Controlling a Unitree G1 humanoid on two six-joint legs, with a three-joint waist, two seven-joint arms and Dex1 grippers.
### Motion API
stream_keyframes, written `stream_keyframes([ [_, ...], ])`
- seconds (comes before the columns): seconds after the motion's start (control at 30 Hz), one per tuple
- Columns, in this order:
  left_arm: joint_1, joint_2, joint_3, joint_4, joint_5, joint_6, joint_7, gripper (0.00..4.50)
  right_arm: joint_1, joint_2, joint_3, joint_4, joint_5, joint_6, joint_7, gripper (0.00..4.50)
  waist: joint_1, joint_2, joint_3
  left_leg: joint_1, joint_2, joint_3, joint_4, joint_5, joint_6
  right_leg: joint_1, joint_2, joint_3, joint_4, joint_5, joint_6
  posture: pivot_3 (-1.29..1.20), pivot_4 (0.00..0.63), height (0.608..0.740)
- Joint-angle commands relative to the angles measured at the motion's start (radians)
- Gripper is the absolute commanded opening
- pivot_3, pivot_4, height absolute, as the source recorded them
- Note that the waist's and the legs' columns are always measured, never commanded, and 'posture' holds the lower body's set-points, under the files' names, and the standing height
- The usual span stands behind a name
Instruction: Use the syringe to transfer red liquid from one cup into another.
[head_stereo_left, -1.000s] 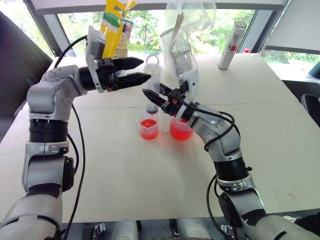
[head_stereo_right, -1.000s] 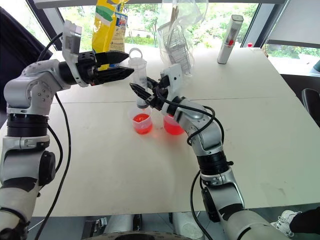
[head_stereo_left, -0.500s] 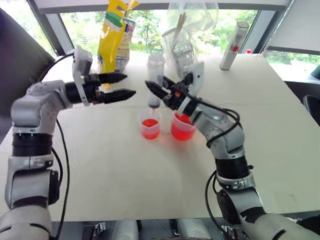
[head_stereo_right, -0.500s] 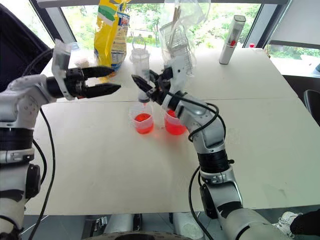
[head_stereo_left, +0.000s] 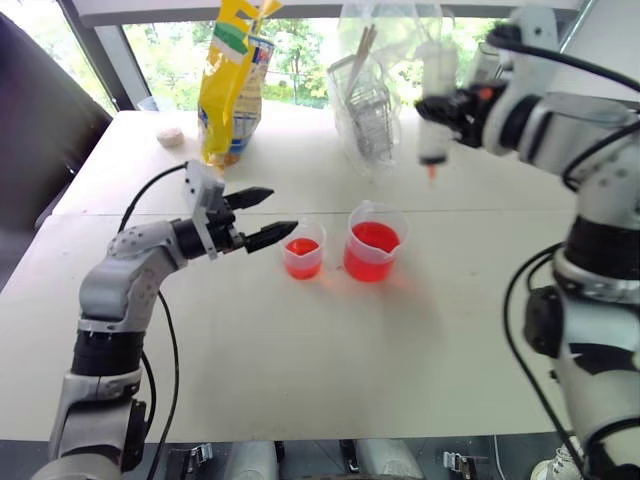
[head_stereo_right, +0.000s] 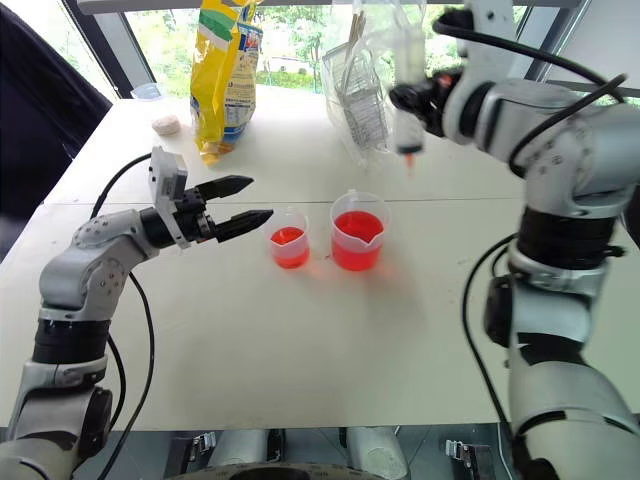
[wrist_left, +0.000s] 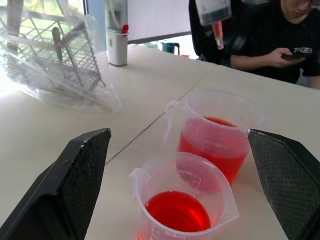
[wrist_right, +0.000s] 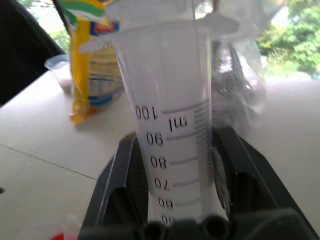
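One large clear plastic syringe (head_stereo_left: 437, 105) with a wide barrel and a small orange-red tip hangs upright in the upper right of the left eye view, tip down, well above the desk. The right claw (head_stereo_left: 452, 103) is pinching its barrel; in the right wrist view the graduated barrel (wrist_right: 172, 135) sits between the two black fingers (wrist_right: 118, 172), with its markings reading upside down.

Below and left of the syringe, near the middle of the frame, the larger clear spouted measuring cup (head_stereo_left: 374, 241) stands on the white desk (head_stereo_left: 330, 350), partly filled with translucent orange-red liquid (head_stereo_left: 374, 236). Just beside it, on its left, stands the smaller, narrower clear plastic cup (head_stereo_left: 303, 249), also holding some of the red liquid. The two cups are close but apart.

The left claw (head_stereo_left: 271, 213) sits left of the small cup, roughly level, its two black fingers spread wide and empty, the tips near the cup's rim without touching it.

Farther back, in the upper part of the frame, a yellow snack bag (head_stereo_left: 231, 80) stands upright, and a wire rack wrapped in clear plastic (head_stereo_left: 370, 110) sits to its right. In the left wrist view a person in dark clothes (wrist_left: 272, 47) sits behind the desk.
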Motion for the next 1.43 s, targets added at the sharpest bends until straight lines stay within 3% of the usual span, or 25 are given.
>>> stream_keyframes([
  [0.03, 0.01, 0.063, 0.014, -0.054, -0.032, 0.003, -0.069, 4.47, 0.021, -0.068, 0.031, 0.02, 0.032, 0.14, 0.036, 1.37, -0.003, 0.0, 0.0, 0.0, 0.0, 0.0, -0.001, 0.0, 0.0, 0.0, 0.0, 0.0, 0.0, 0.0, 0.0, 0.0, 0.15, 0.739],
  [0.27, -0.018, 0.131, -0.067, -0.064, -0.037, 0.002, -0.206, 4.47, 0.181, -0.1, 0.104, 0.142, 0.092, 0.155, 0.033, 1.37, -0.012, 0.0, 0.0, 0.0, -0.001, 0.0, 0.001, 0.0, 0.0, 0.001, 0.001, 0.0, 0.0, 0.0, 0.0, 0.0, 0.15, 0.739],
  [0.57, -0.135, 0.135, -0.118, -0.021, -0.021, -0.011, -0.284, 4.47, 0.252, -0.025, 0.151, 0.28, -0.011, 0.13, 0.013, 1.37, -0.019, 0.001, 0.001, 0.0, -0.002, 0.0, 0.0, 0.0, 0.0, 0.0, 0.003, 0.0, -0.001, 0.0, 0.0, 0.0, 0.15, 0.739],
  [0.77, -0.152, 0.145, -0.132, -0.011, -0.01, -0.013, -0.31, 4.5, 0.249, 0.001, 0.133, 0.272, -0.035, 0.142, 0.02, 4.35, -0.018, 0.001, 0.001, 0.0, -0.001, -0.001, 0.0, 0.0, 0.0, 0.0, 0.005, 0.0, -0.001, 0.0, 0.0, 0.0, 0.15, 0.739],
  [0.8, -0.151, 0.145, -0.133, -0.011, -0.008, -0.013, -0.31, 4.5, 0.25, 0.0, 0.127, 0.262, -0.035, 0.147, 0.022, 4.46, -0.018, 0.001, 0.001, 0.0, -0.001, -0.001, 0.0, 0.0, 0.0, 0.0, 0.005, 0.0, -0.001, 0.0, 0.0, 0.0, 0.15, 0.739],
  [1.0, -0.122, 0.149, -0.115, -0.051, -0.025, 0.039, -0.271, 4.5, 0.313, -0.079, 0.089, 0.022, 0.036, 0.155, 0.05, 4.46, -0.016, 0.001, 0.001, -0.001, -0.001, -0.001, 0.0, 0.0, 0.0, 0.0, 0.004, 0.0, -0.001, 0.0, 0.0, 0.0, 0.15, 0.739],
  [1.17, -0.054, 0.182, -0.091, -0.12, -0.046, 0.088, -0.238, 4.5, 0.465, -0.187, -0.065, -0.275, 0.253, 0.155, 0.057, 4.46, -0.016, 0.0, 0.001, -0.001, 0.0, -0.002, -0.001, 0.0, 0.0, 0.001, 0.004, 0.0, -0.001, 0.0, 0.001, 0.0, 0.15, 0.739],
  [1.43, -0.04, 0.209, -0.066, -0.131, -0.068, 0.105, -0.222, 4.5, 0.682, -0.299, -0.307, -0.558, 0.672, 0.155, 0.021, 4.46, -0.019, 0.0, 0.001, 0.001, 0.0, -0.002, 0.001, 0.0, 0.001, 0.003, 0.003, 0.0, -0.002, -0.001, 0.001, 0.0, 0.15, 0.739],
])
